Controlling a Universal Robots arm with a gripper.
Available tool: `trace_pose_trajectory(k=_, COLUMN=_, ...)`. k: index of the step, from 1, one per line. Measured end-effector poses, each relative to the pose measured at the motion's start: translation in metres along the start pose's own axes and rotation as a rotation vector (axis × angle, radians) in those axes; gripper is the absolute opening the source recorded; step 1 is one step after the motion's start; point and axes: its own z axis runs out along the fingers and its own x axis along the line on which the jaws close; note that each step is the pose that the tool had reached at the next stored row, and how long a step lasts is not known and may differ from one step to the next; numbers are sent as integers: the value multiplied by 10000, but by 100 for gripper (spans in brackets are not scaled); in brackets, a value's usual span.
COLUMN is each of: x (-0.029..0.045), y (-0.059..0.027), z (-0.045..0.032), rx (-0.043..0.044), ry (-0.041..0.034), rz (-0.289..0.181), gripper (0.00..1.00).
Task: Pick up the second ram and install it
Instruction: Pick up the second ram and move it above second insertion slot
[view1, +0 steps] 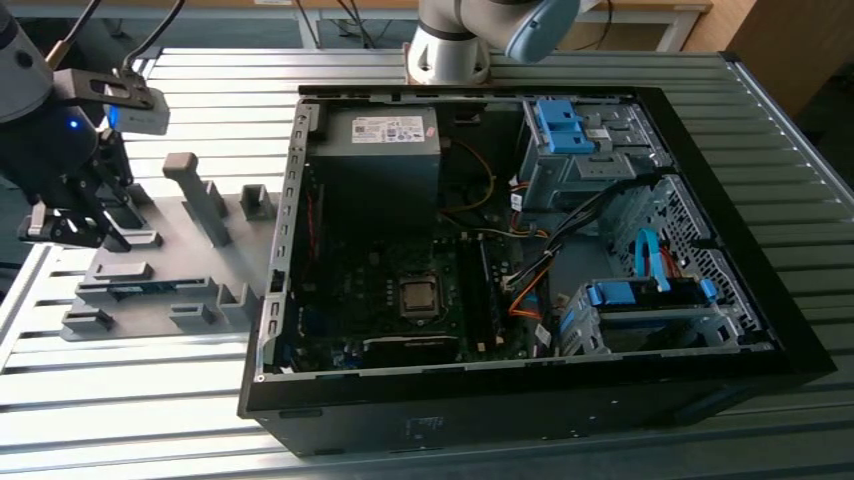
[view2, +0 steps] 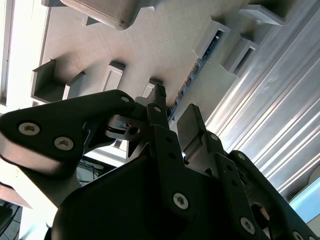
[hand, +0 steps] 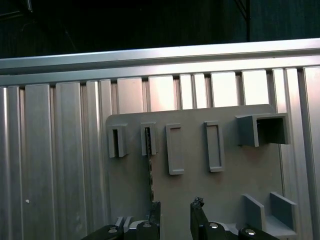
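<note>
Grey fixture (hand: 200, 190) | second ram (hand: 148, 170) edge-up in slot | gripper (hand: 176, 205) spread nearby

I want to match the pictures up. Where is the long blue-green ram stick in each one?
Exterior view: the second ram sits in the grey fixture, at the exterior view's left of the computer case.
First wrist view: edge-on, a thin dark strip running from a slot block toward the fingers.
Second wrist view: edge-on strip between slot blocks, near the fingers.
Shared landmark: the grey fixture.
</note>
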Motion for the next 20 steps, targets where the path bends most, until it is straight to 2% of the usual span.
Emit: trace_pose_trajectory(k=20, x=1, y=0, z=37, rx=0, ry=0, rz=0, gripper=37)
